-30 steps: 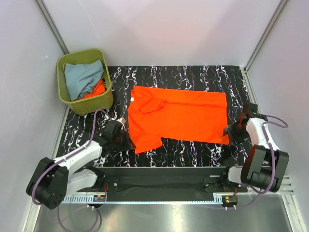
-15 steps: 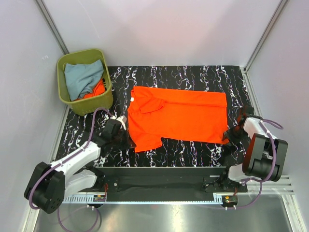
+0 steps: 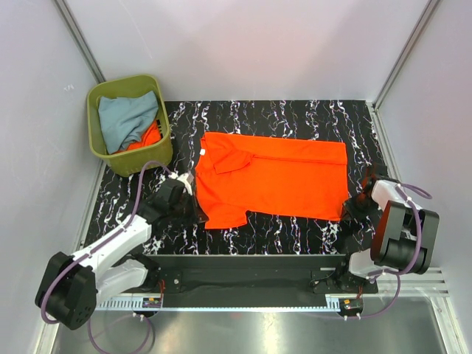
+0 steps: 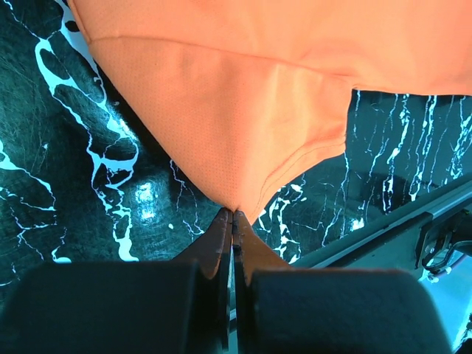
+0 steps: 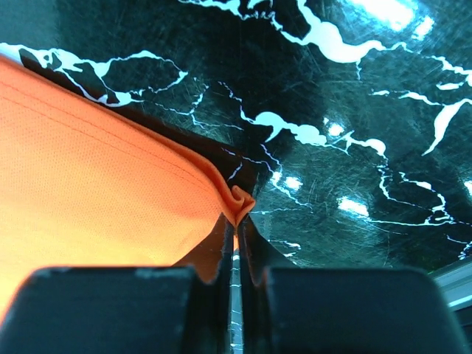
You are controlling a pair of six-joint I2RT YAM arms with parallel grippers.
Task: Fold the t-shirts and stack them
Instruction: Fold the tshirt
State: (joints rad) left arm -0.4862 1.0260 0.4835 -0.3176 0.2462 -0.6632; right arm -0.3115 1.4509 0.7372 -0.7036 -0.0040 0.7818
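An orange t-shirt lies spread flat on the black marbled table, collar to the left. My left gripper is shut on the tip of its near sleeve; in the left wrist view the cloth runs into the closed left gripper. My right gripper is shut on the near right hem corner, which bunches into a small fold just above the closed right gripper. A pale grey-blue t-shirt and another orange t-shirt lie crumpled in the bin.
The olive-green bin stands at the table's back left corner. Pale walls close in both sides and the back. The black base rail of the arms runs along the near edge.
The right gripper has closed onto the shirt's hem corner. The left gripper, still shut on the sleeve, has shifted slightly forward and left.
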